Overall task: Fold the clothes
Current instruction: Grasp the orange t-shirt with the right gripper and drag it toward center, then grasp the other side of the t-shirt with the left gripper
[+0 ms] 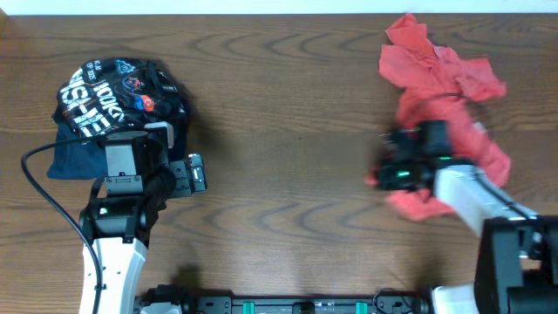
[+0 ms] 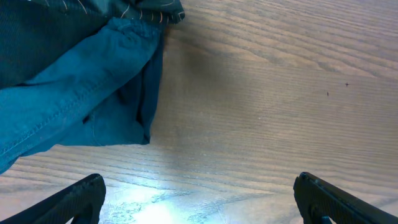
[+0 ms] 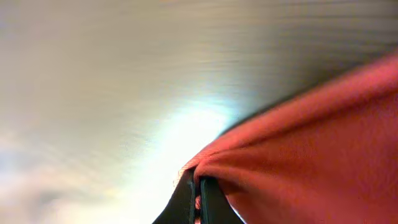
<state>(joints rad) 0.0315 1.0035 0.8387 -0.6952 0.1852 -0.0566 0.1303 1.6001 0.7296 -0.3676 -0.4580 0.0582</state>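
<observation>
Crumpled orange-red cotton T-shirt (image 1: 440,83) is clamped between jaws of right gripper (image 3: 198,188); left gripper (image 2: 199,200) is held with jaws apart.

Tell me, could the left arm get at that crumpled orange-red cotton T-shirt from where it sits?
Probably not. The left gripper sits open by the navy blue garment on the far left; the orange-red T-shirt lies at the far right, already pinched by the right gripper.

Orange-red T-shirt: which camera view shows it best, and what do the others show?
Overhead: the whole crumpled orange-red T-shirt shows, with the right gripper at its near edge. The right wrist view gives only a blurred close-up of a fold pinched in the gripper; the left wrist view shows none of it.
</observation>
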